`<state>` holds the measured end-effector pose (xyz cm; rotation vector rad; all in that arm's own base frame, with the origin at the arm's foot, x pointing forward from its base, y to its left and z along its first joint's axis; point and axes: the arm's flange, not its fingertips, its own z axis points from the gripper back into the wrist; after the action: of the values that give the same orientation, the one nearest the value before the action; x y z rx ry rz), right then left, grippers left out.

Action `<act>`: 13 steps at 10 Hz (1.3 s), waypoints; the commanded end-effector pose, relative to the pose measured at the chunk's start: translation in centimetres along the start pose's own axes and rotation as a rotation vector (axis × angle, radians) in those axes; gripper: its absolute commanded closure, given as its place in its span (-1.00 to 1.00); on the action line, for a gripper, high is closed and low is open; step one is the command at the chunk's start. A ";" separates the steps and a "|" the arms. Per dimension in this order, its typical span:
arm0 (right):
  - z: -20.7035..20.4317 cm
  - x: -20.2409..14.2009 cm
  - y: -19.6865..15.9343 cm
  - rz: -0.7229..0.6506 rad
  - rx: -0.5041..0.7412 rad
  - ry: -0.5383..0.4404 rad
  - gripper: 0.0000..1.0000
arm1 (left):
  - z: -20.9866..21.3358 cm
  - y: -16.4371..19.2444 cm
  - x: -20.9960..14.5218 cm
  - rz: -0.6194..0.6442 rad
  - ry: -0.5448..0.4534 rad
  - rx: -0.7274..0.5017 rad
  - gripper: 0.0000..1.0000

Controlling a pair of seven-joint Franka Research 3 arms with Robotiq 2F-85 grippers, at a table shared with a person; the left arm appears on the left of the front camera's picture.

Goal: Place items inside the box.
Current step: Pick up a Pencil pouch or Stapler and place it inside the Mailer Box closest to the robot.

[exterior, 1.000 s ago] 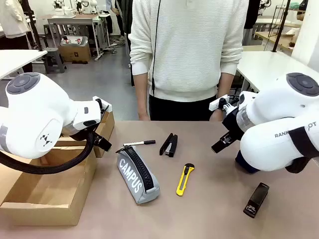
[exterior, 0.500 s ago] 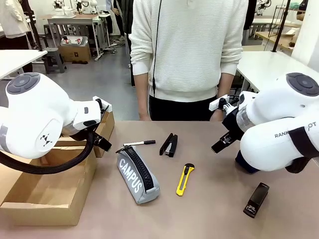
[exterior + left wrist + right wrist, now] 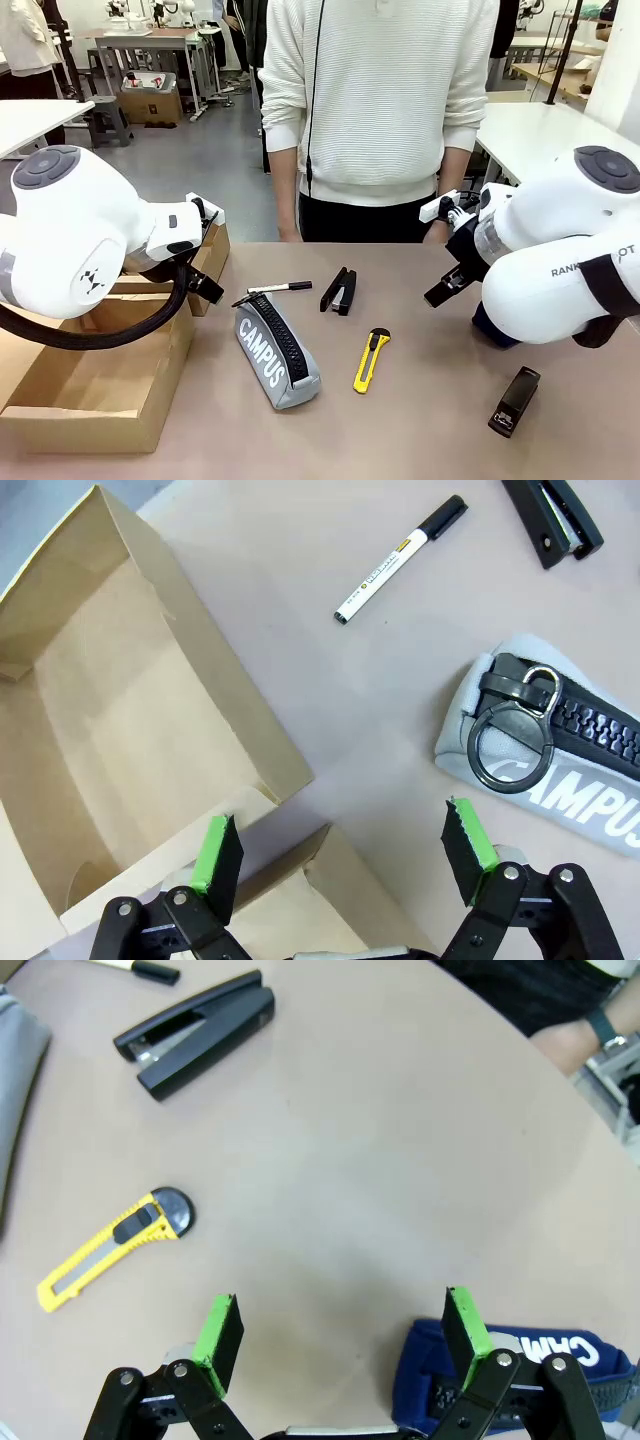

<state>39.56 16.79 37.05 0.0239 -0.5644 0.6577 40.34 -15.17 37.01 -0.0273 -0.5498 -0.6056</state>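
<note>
The box [image 3: 90,400], open cardboard, sits at the robot's left near corner of the table [image 3: 430,430], and what the left wrist view shows of its floor is bare, so the packing looks not yet begun. The left gripper [image 3: 343,835] hangs above the box's corner flap with its green pads spread wide and nothing between them. The grey pouch [image 3: 275,352] lies just beside the box. Its ring-pull end [image 3: 512,750] is near one finger, and its body runs away from that finger. In the front view its long axis slants from far left to near right. The marker [image 3: 280,288] lies a little beyond it, with a stapler [image 3: 340,290] near the marker's capped end. The utility knife [image 3: 371,360] rests toward the middle, its length pointing roughly away from the robot. The right gripper [image 3: 341,1310] also stands wide apart and empty, over bare table, with the navy pouch [image 3: 520,1360] just beside one of its fingers and the knife well off to the other side. A second stapler [image 3: 514,400] lies near the right arm. The left arm is plainly nearer the grey pouch and the box. The pouch seems to lie more along the line between the fingers than across it, so a turn of the wrist is probably needed to span its narrow width.
</note>
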 end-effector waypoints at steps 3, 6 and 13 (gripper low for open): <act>5.7 1.0 -2.5 -0.018 0.038 0.058 -1.00 | 6.9 0.6 -0.3 0.031 -0.129 -0.120 -1.00; 16.1 -2.9 -6.3 -0.141 0.165 0.104 -1.00 | 18.2 2.0 -3.3 -0.064 -0.213 -0.093 -1.00; 31.4 -20.6 -22.6 -1.122 0.664 -0.276 -1.00 | 24.8 15.2 -13.9 0.401 -0.346 -0.690 -1.00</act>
<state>23.06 -18.01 58.01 0.8228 -0.3830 -0.1540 26.27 6.83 54.74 -0.7947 -0.5601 -0.4944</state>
